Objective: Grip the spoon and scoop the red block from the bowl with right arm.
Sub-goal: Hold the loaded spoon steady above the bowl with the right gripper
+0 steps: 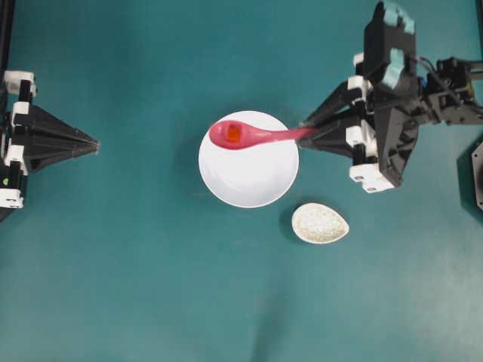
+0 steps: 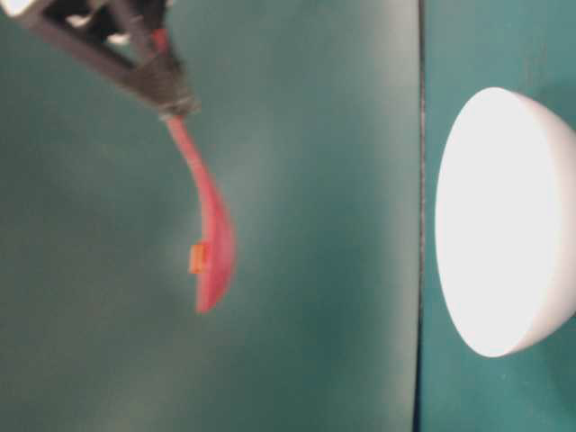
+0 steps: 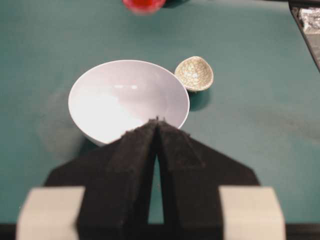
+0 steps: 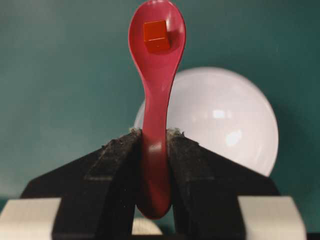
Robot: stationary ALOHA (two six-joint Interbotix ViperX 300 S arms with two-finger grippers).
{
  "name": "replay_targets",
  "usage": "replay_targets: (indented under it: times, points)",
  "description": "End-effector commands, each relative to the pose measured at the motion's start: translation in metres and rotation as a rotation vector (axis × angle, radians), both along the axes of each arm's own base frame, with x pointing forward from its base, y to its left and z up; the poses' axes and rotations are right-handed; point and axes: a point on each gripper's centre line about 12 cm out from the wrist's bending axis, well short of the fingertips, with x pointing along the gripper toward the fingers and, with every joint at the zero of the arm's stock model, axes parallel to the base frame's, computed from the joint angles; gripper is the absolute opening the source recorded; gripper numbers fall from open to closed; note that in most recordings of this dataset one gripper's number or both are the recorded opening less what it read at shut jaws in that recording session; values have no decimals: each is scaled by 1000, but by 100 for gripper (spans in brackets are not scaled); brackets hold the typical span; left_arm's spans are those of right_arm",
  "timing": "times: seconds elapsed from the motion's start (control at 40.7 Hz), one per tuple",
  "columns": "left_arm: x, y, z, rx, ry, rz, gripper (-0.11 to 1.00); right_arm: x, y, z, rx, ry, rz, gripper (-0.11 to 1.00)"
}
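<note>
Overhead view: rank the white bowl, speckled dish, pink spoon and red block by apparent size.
1. White bowl
2. Pink spoon, though raised nearer the camera, so unsure against the dish
3. Speckled dish
4. Red block

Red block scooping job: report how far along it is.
Done: the right gripper is shut on the glossy pink plastic spoon, and the tiny red-orange block sits in its scoop. The large round white bowl looks empty. In hand: the spoon is held lifted above the bowl. Left: apparently nothing beyond keeping it level. The left gripper rests shut, away from the bowl.
</note>
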Motion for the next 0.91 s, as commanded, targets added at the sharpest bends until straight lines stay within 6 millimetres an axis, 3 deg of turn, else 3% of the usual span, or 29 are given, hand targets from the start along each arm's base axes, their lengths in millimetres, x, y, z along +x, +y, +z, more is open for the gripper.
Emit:
replay_targets:
  times: [0.0,0.884]
  points:
    - [3,0,9,3,-17,-1,0,2,-2,26,-9,-69,-4,24]
    - [2,0,14,-9,-38,1,0,-1,-5,25,-1,-21,-6,24]
